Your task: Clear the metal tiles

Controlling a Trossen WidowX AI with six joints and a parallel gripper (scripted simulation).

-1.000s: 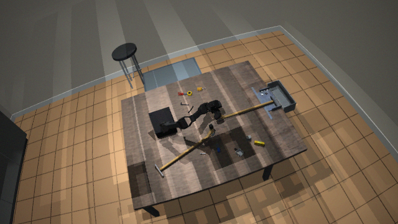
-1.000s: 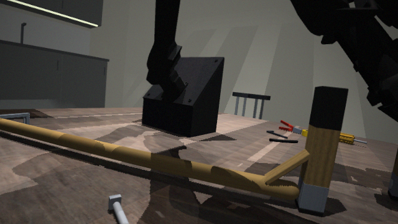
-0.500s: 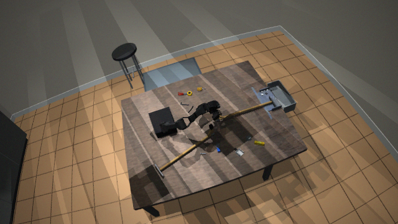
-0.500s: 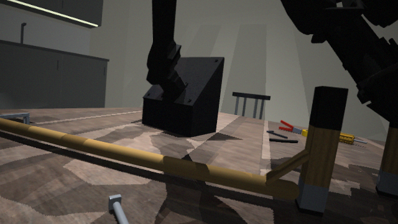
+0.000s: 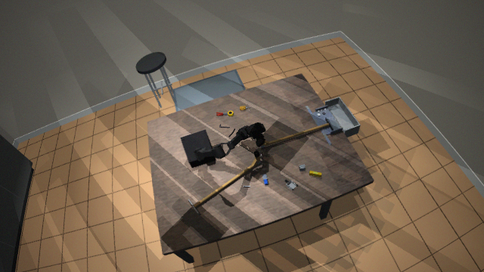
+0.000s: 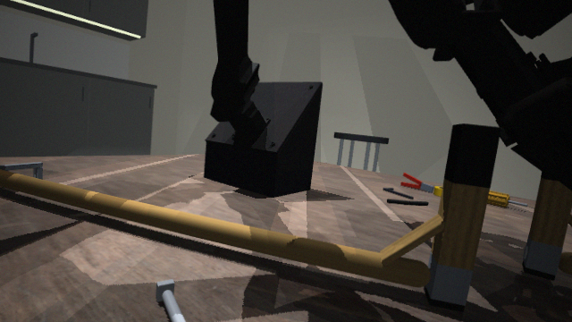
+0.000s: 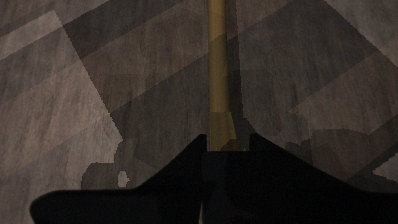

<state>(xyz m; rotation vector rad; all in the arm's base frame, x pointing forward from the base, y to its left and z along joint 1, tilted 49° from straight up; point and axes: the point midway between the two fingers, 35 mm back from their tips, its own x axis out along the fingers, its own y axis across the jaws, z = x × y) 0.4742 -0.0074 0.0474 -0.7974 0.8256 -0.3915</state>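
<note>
My gripper (image 5: 261, 142) (image 7: 227, 140) is shut on the upright grip of the long scraper (image 5: 291, 136) (image 6: 547, 210) (image 7: 218, 75). Its wooden handle runs toward the far right in the top view, and its head is over the near side of the steel bench plate (image 5: 332, 115). Several small pale metal tiles (image 5: 324, 112) show on the plate, beyond the head toward the back; their exact number is too small to tell. The grey catch box (image 5: 349, 118) adjoins the plate's far end. Whether the scraper head touches the plate is not clear.
A second wooden-handled tool (image 5: 227, 185) (image 6: 179, 221) lies front left, its upright grip (image 6: 465, 215) close to my gripper. Blue (image 5: 265, 180), grey (image 5: 291, 184) and yellow (image 5: 315, 174) items lie front right; pliers (image 5: 220, 114) and a yellow tape (image 5: 230, 113) lie behind.
</note>
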